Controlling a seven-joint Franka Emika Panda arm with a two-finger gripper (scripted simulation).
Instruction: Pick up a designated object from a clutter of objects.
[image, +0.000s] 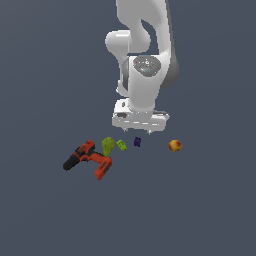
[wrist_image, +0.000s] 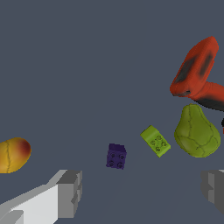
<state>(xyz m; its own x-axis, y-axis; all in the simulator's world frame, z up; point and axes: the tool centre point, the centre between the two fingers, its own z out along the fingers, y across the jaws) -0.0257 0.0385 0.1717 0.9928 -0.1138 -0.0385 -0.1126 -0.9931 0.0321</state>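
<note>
The designated object is a tiny dark purple block (image: 137, 142) lying on the grey floor; in the wrist view the purple block (wrist_image: 116, 156) shows studs on its face. My gripper (image: 137, 131) hangs just above and behind it, open and empty. In the wrist view the gripper (wrist_image: 142, 191) has its fingers (wrist_image: 70, 192) spread wide, and the block lies ahead of the gap, nearer one finger. Around it lies the clutter: a small yellow-green block (image: 121, 145) (wrist_image: 155, 141), a yellow-green pear (image: 107, 145) (wrist_image: 197, 132), an orange-red and black drill (image: 89, 159) (wrist_image: 197, 72), and a red-yellow fruit (image: 175, 145) (wrist_image: 13, 154).
The yellow-green block lies close to the purple block on the exterior view's left, with a small gap between them. The fruit lies apart on the exterior view's right. The pear lies close to the drill. The floor (image: 200, 210) is plain dark grey.
</note>
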